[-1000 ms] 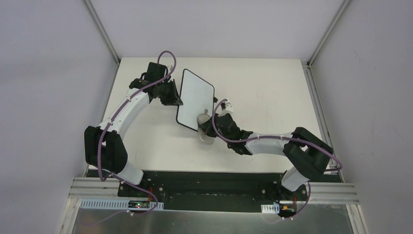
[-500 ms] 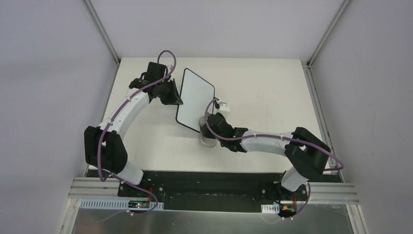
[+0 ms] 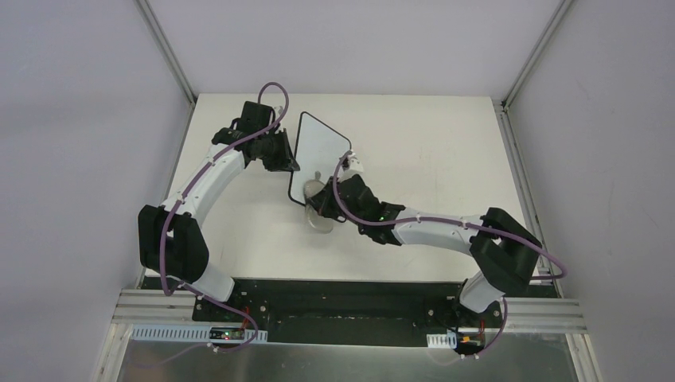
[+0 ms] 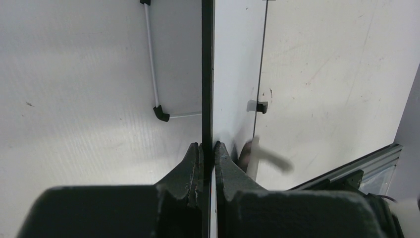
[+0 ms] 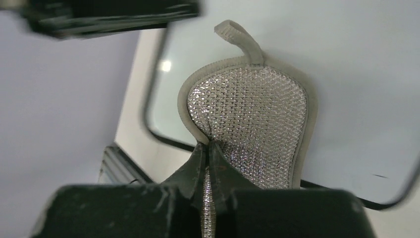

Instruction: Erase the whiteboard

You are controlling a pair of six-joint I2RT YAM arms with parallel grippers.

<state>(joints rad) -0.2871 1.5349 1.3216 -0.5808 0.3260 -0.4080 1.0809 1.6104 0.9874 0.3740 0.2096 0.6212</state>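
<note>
Though the pad [image 5: 252, 124] hides part of the six-o'clock edge of the whiteboard [image 3: 322, 151] (it blurs in the left wrist view), the left gripper [image 4: 207, 148] clamps the board's nine-o'clock edge, tilted over the table [image 3: 430, 151], and the right gripper [image 5: 208, 145] pinches the pad.

The whiteboard [image 3: 322, 151] stands tilted up over the desk [image 3: 434, 151]. Its left edge is blocked by the left claw [image 3: 290, 161], its near edge by the right claw [image 3: 325, 207] pinching the pad [image 3: 315, 191]. Right of the board, the desk lies open up to the wall [image 3: 589, 119].
</note>
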